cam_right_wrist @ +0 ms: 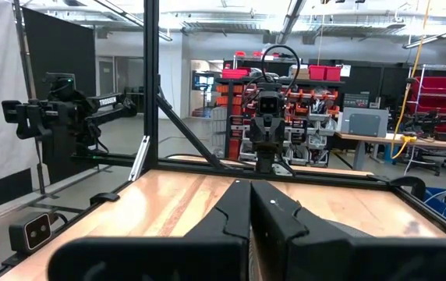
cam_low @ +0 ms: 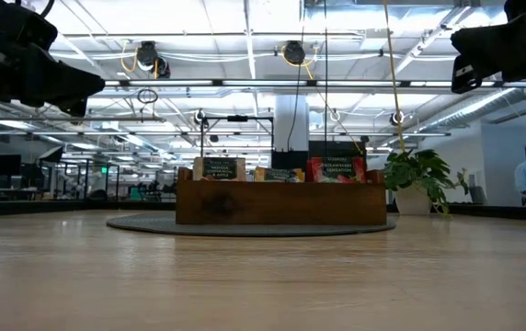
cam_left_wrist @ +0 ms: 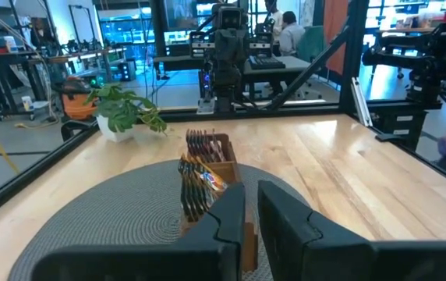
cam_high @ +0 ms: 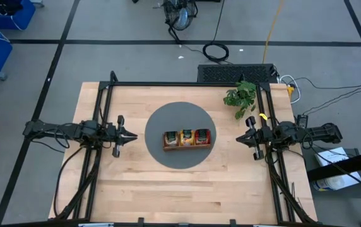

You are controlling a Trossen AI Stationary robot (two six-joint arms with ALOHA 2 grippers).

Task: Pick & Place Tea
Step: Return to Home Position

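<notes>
A long brown wooden tray (cam_high: 187, 146) stands on a round grey mat (cam_high: 161, 120) at the table's middle. Tea sachets (cam_high: 187, 137) stand on edge in its three compartments, with a dark-labelled group (cam_low: 219, 168) at the left, an orange one in the middle and a red one (cam_low: 337, 169) at the right. In the left wrist view the sachets (cam_left_wrist: 199, 168) show edge-on. My left gripper (cam_high: 134, 135) hovers left of the mat, pointing level at the tray, with a narrow gap (cam_left_wrist: 252, 211) and nothing between its fingers. My right gripper (cam_high: 238, 137) hovers right of the mat, shut (cam_right_wrist: 250, 211) and empty.
A small potted plant (cam_high: 240, 96) stands at the table's far right, beside my right arm. A black frame (cam_high: 168, 84) runs along the table's far, left and right sides. Bare wood (cam_high: 180, 189) lies between the mat and the near edge.
</notes>
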